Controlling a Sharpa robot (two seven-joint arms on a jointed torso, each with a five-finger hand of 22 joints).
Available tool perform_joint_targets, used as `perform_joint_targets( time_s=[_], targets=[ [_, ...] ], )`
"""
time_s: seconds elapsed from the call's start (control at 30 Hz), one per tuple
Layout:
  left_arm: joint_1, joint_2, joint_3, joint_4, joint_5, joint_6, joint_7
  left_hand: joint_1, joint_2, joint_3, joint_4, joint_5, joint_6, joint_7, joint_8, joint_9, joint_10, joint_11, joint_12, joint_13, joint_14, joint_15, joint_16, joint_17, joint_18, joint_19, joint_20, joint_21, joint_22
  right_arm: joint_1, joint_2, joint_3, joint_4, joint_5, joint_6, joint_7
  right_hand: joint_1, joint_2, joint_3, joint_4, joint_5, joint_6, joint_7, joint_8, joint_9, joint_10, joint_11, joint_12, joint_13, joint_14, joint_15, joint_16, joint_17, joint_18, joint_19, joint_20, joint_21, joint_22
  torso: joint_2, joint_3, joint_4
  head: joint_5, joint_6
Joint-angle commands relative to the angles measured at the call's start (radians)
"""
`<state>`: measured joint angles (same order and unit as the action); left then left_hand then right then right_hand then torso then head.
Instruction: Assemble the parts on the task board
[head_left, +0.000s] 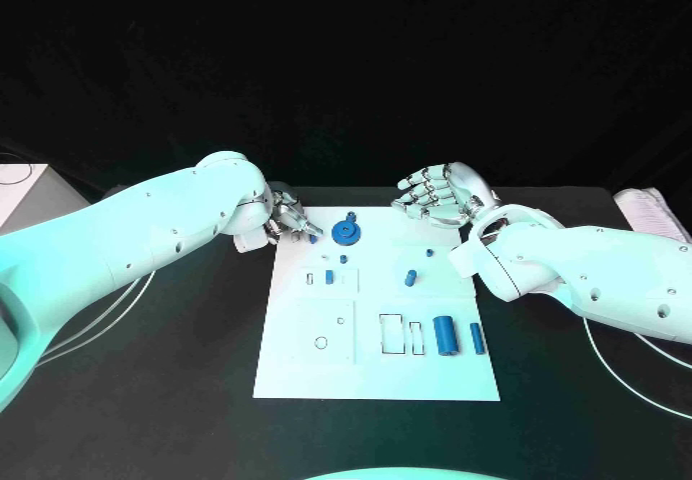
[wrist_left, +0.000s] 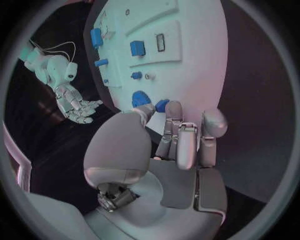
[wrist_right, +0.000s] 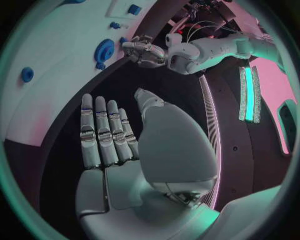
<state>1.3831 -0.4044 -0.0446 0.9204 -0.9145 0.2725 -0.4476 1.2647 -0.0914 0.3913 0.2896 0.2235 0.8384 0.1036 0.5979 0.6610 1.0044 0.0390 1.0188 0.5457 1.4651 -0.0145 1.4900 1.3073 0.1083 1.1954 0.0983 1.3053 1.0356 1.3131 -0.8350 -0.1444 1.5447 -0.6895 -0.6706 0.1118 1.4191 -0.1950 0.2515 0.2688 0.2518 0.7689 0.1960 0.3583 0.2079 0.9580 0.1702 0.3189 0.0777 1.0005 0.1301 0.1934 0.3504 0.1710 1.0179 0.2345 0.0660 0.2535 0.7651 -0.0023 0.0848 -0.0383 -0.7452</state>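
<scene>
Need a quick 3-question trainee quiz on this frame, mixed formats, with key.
1. True or false: the right hand holds a blue part.
2. Which hand has its fingers at a small blue part near the task board's far edge? A) left hand B) right hand C) both
3. Fill in: the round blue gear lies between the two ____.

Key: 1. False; its fingers are spread and hold nothing, seen in the right wrist view. 2. A; whether it actually grips the part cannot be told. 3. hands
</scene>
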Motion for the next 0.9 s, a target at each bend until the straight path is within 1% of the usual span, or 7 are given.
perform_joint_targets(
  time_s=[0.03, 0.2, 0.47, 0.63, 0.8, 0.83, 0.9],
  targets=[
    [-0.002, -0.002, 0.001, 0.007, 0.029, -0.021, 0.015, 0.049, 0.020, 0.028, -0.003, 0.001, -0.009, -0.005, 0.039, 0.036, -0.001, -0.010, -0.009, -0.006, 0.029, -0.012, 0.007, 0.107, 0.006, 0.002, -0.011, 0.003, 0.003, 0.000, 0.001, 0.000, -0.001, -0.004, 0.016, 0.007, 0.010, 0.000, 0.007, -0.001, 0.006, -0.008, 0.040, -0.006, -0.002, 0.000, 0.005, -0.004, -0.001, 0.006, 0.000, -0.004, -0.002, 0.013, 0.003, 0.002, 0.002, -0.001, 0.000, -0.0003, 0.0000, 0.000, -0.001],
    [-0.002, -0.005, 0.003, 0.015, 0.041, -0.021, 0.019, 0.126, 0.025, 0.133, -0.026, 0.000, -0.047, -0.004, 0.082, 0.079, -0.001, -0.011, -0.016, -0.017, 0.030, -0.013, 0.010, 0.108, 0.006, 0.002, -0.014, 0.006, 0.010, -0.001, 0.001, 0.000, -0.001, -0.006, 0.017, 0.004, 0.010, 0.000, 0.007, -0.001, 0.006, -0.007, 0.040, -0.006, -0.002, 0.001, 0.005, -0.004, -0.002, 0.007, 0.000, -0.005, -0.002, 0.013, 0.003, 0.002, 0.002, -0.002, 0.000, -0.0003, -0.0002, 0.000, -0.003],
    [-0.002, -0.013, 0.005, 0.024, 0.054, -0.021, 0.018, 0.129, 0.011, 0.195, -0.038, 0.001, -0.060, -0.003, 0.099, 0.097, -0.002, -0.009, -0.016, -0.020, 0.028, -0.012, 0.010, 0.104, 0.005, 0.001, -0.013, 0.008, 0.012, -0.001, 0.002, 0.000, -0.003, -0.007, 0.018, 0.002, 0.010, -0.001, 0.007, -0.001, 0.007, -0.007, 0.041, -0.006, -0.002, 0.002, 0.005, -0.004, -0.003, 0.008, 0.000, -0.005, -0.003, 0.013, 0.004, 0.002, 0.002, -0.003, 0.000, -0.0002, 0.0008, -0.001, -0.003],
    [-0.002, -0.018, 0.006, 0.027, 0.059, -0.022, 0.016, 0.117, -0.007, 0.251, -0.056, 0.002, -0.065, -0.002, 0.112, 0.110, -0.001, -0.009, -0.013, -0.022, 0.027, -0.011, 0.010, 0.102, 0.005, 0.001, -0.012, 0.010, 0.016, -0.001, 0.002, 0.000, -0.004, -0.008, 0.019, 0.001, 0.010, -0.001, 0.007, -0.001, 0.007, -0.007, 0.041, -0.006, -0.002, 0.002, 0.005, -0.004, -0.003, 0.008, 0.000, -0.005, -0.003, 0.013, 0.004, 0.002, 0.002, -0.003, -0.002, -0.0001, 0.0015, 0.001, -0.003],
    [-0.002, -0.027, 0.006, 0.035, 0.074, -0.027, 0.015, 0.078, -0.055, 0.357, -0.110, 0.008, -0.056, -0.004, 0.126, 0.123, 0.010, -0.012, -0.008, -0.025, 0.034, -0.015, 0.016, 0.112, 0.003, 0.011, -0.015, 0.021, 0.033, -0.002, 0.002, 0.000, -0.004, -0.008, 0.019, 0.001, 0.009, -0.001, 0.007, -0.001, 0.008, -0.007, 0.041, -0.006, -0.002, 0.003, 0.005, -0.004, -0.003, 0.009, 0.000, -0.005, -0.003, 0.013, 0.005, 0.002, 0.002, -0.004, -0.002, -0.0008, 0.0007, 0.002, -0.002],
    [-0.002, -0.033, 0.006, 0.042, 0.082, -0.031, 0.015, 0.056, -0.070, 0.398, -0.131, 0.011, -0.048, -0.006, 0.129, 0.125, 0.017, -0.014, -0.007, -0.027, 0.039, -0.017, 0.021, 0.120, 0.001, 0.017, -0.017, 0.028, 0.042, -0.002, 0.002, 0.000, -0.005, -0.008, 0.020, 0.001, 0.009, -0.001, 0.007, -0.001, 0.008, -0.007, 0.041, -0.006, -0.002, 0.003, 0.005, -0.004, -0.003, 0.009, 0.000, -0.005, -0.003, 0.013, 0.005, 0.002, 0.002, -0.004, -0.003, -0.0006, 0.0006, 0.003, -0.002],
    [-0.002, -0.046, 0.006, 0.058, 0.099, -0.039, 0.014, 0.034, -0.089, 0.431, -0.155, 0.029, -0.034, -0.010, 0.133, 0.127, 0.029, -0.019, -0.003, -0.027, 0.048, -0.021, 0.029, 0.136, -0.001, 0.027, -0.020, 0.037, 0.057, -0.002, 0.001, 0.000, -0.006, -0.008, 0.020, 0.001, 0.009, -0.001, 0.007, -0.001, 0.008, -0.007, 0.041, -0.006, -0.002, 0.003, 0.005, -0.004, -0.003, 0.009, 0.000, -0.005, -0.003, 0.013, 0.005, 0.002, 0.002, -0.004, -0.004, -0.0003, 0.0009, 0.004, 0.000]
  ],
)
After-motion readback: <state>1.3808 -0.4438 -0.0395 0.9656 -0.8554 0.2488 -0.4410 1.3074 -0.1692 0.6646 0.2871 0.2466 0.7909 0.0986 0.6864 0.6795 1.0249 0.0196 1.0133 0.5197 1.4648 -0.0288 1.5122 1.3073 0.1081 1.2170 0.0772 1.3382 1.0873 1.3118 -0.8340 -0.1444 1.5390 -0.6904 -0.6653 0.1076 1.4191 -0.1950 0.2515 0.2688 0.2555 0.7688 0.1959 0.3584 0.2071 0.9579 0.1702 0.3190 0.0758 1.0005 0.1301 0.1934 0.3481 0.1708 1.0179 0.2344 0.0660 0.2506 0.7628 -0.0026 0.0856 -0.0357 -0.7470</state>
